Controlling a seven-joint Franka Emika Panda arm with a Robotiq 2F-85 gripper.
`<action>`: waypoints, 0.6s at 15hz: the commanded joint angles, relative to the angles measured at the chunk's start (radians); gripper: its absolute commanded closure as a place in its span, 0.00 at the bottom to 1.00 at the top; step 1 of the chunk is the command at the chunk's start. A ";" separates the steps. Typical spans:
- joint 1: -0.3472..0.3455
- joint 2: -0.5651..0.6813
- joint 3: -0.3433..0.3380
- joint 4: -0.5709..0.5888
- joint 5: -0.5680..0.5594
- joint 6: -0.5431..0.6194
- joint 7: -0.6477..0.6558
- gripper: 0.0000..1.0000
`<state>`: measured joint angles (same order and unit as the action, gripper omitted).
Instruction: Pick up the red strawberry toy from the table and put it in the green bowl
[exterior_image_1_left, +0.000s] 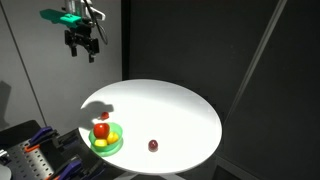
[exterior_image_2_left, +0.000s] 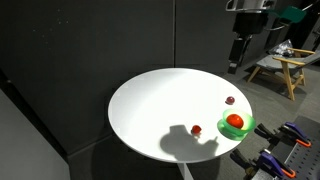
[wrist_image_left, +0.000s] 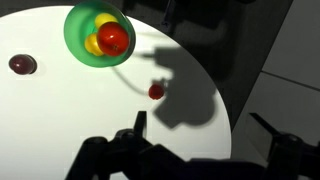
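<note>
I hung high above the round white table (exterior_image_1_left: 170, 110), well clear of everything on it, with my gripper (exterior_image_1_left: 80, 42) spread wide and holding nothing. In the wrist view the two dark fingers (wrist_image_left: 140, 125) stood far apart at the bottom edge, with the tabletop's edge and some floor between them.

The red strawberry toy (wrist_image_left: 156, 91) lay on the bare white surface near the table's edge. It was close beside the green bowl (wrist_image_left: 72, 35) but not touching it, and it sat at the rim of my arm's shadow (wrist_image_left: 185, 90). The bowl stood at the table's edge and held an orange-red round fruit (wrist_image_left: 112, 38) and something yellow (wrist_image_left: 93, 45). A dark maroon ball (wrist_image_left: 21, 65) rested apart from the bowl, on its other side from the strawberry.

The tabletop was brightly lit against dark walls (exterior_image_1_left: 260, 60) in both exterior views. In an exterior view a wooden armchair (exterior_image_2_left: 285, 68) stood on the floor behind me, and blue-handled tools (exterior_image_2_left: 290, 130) lay just beyond the table near the bowl.
</note>
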<state>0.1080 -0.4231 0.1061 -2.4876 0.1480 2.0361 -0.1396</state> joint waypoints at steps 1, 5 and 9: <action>0.012 0.079 0.027 0.012 -0.045 0.089 0.054 0.00; 0.016 0.162 0.051 0.009 -0.086 0.190 0.100 0.00; 0.011 0.244 0.058 0.013 -0.112 0.280 0.166 0.00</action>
<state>0.1206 -0.2308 0.1601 -2.4880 0.0718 2.2656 -0.0424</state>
